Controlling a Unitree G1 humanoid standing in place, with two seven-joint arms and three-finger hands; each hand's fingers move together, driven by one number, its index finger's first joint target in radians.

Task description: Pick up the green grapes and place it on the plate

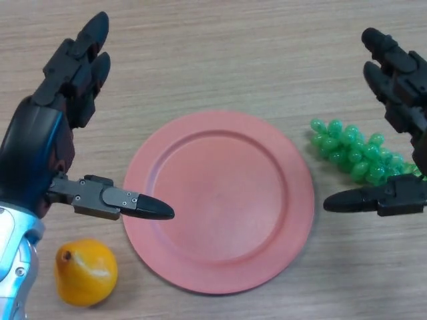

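Head view shows the bunch of green plastic grapes (350, 152) lying on the wooden table (213, 53) just right of the round pink plate (173, 260), ungrasped. Right hand (400, 113) hovers over them, fingers spread; left hand (60, 100), also open, idles near an orange pear-shaped fruit (85, 272). Next, I judge, the right hand should lower and close round the bunch.

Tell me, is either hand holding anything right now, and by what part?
Nothing is held. The left hand and right hand are both open above the table; the green grapes lie untouched beside the plate.
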